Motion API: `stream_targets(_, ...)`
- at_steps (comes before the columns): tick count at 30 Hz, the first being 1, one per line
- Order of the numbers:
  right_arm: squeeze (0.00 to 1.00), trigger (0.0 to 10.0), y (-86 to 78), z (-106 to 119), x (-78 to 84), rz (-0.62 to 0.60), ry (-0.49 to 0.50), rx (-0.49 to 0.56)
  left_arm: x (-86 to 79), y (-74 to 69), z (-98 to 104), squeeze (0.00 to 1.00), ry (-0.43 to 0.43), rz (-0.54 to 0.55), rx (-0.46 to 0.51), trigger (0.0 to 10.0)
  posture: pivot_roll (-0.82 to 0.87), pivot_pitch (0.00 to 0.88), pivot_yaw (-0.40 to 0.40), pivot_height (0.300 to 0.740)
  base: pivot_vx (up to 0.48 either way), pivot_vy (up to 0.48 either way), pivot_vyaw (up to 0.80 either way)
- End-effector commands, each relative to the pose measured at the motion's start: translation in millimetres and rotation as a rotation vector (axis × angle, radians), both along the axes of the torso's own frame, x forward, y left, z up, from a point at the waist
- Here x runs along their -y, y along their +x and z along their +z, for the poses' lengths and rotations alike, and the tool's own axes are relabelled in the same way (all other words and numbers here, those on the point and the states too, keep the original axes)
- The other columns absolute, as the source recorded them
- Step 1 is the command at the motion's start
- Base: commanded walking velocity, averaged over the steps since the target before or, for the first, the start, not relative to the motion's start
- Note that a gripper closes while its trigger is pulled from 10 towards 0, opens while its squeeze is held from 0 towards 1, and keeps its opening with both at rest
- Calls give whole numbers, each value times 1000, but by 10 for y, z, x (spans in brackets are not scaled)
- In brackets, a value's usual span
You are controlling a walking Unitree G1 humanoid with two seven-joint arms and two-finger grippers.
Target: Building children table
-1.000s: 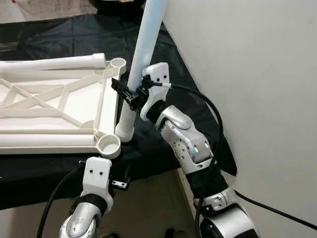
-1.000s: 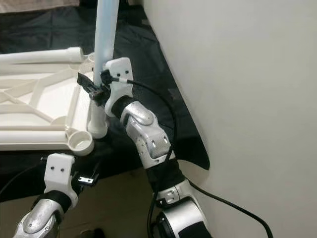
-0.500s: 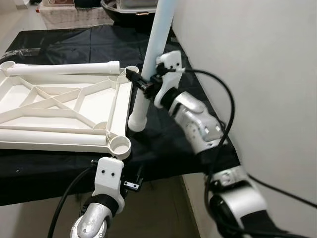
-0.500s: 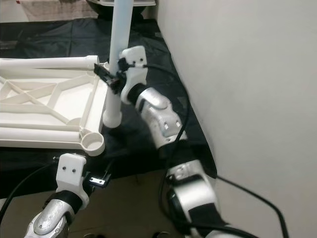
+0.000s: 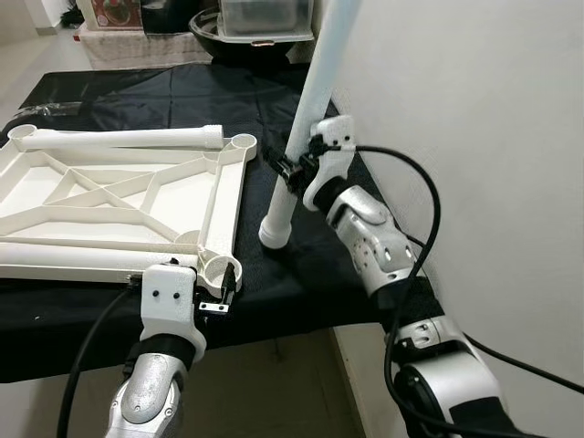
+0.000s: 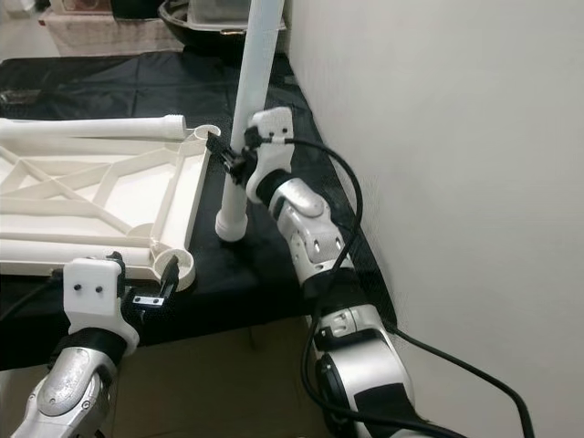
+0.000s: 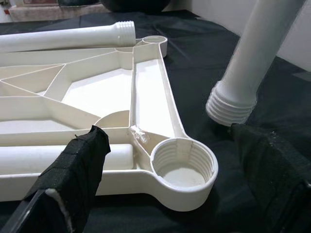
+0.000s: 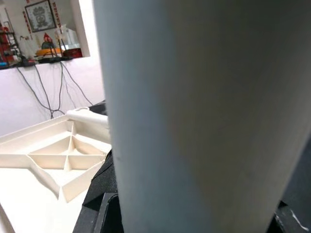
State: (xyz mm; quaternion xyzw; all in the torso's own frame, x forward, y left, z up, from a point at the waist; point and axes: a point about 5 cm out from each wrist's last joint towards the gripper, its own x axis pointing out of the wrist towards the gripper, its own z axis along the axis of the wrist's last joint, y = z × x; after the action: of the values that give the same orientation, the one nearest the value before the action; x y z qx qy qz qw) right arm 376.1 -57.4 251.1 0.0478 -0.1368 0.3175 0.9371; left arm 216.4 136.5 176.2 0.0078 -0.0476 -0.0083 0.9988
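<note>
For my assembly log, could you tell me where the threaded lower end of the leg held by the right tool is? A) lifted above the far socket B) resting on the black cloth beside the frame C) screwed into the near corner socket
B: the white leg, held by the right tool, has its threaded end on the black cloth beside the tabletop frame; the near corner socket is empty.

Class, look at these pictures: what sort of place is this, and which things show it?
Probably a room in a home: a black-covered table against a plain white wall, a storage tub behind, and a framed picture across the room.
</note>
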Motion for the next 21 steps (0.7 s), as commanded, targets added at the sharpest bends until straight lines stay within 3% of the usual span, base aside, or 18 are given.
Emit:
stream_targets(1, 0, 10000, -53, 32, -89, 25, -11, 49, -3, -12, 1, 0, 12, 4, -5, 10000, 65, 80, -48, 740, 0, 0, 800)
stream_targets(5, 0, 10000, -48, 17, -112, 26, -6, 56, -7, -1, 2, 0, 12, 13, -4, 10000, 67, 74, -46, 740, 0, 0, 797)
stream_targets(13, 0, 10000, -9, 33, -72, -16, 35, 26, -30, 28, -2, 0, 4, 34, -17, 10000, 65, 67, -43, 740, 0, 0, 0)
stream_targets(21, 0, 10000, 20, 125, 17, -83, 80, 75, -61, 52, 2, 0, 13, 38, -14, 10000, 62, 67, -42, 740, 0, 0, 0)
